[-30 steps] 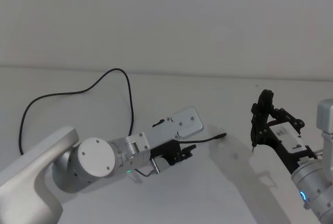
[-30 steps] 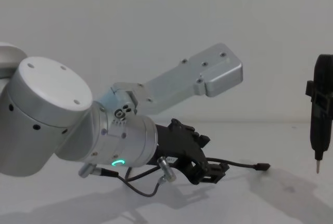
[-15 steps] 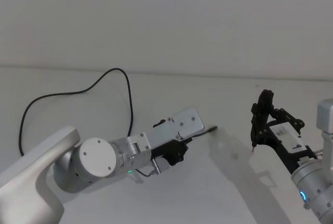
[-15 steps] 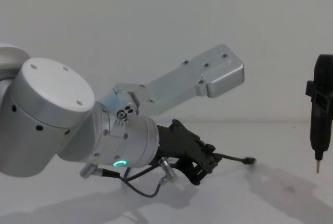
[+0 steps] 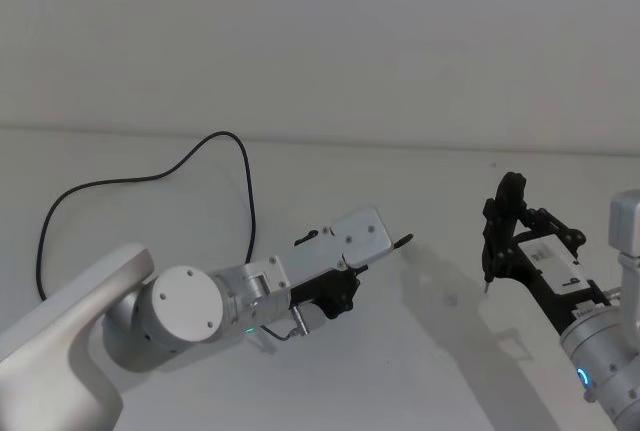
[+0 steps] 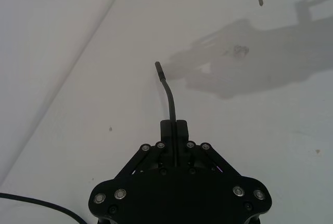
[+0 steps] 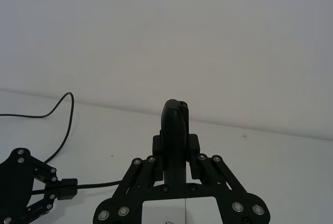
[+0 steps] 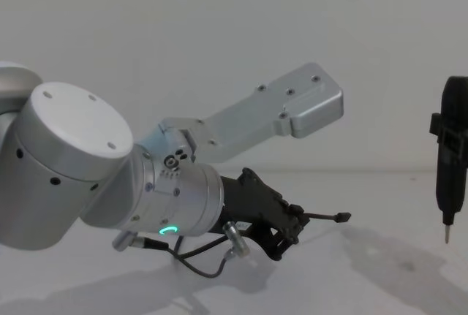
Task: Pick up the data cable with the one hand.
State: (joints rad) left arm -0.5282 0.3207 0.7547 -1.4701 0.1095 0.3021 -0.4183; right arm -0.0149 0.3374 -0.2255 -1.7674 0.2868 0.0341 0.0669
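left arm [image 8: 73, 161]: silver | ring light [image 8: 169, 230]: green | left gripper [image 8: 295, 219]: black

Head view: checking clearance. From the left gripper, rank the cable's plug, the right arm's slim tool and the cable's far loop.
1. The plug: just ahead of the left gripper, shut on the data cable.
2. The slim tool: to its right.
3. The far loop: back-left, near the wall.
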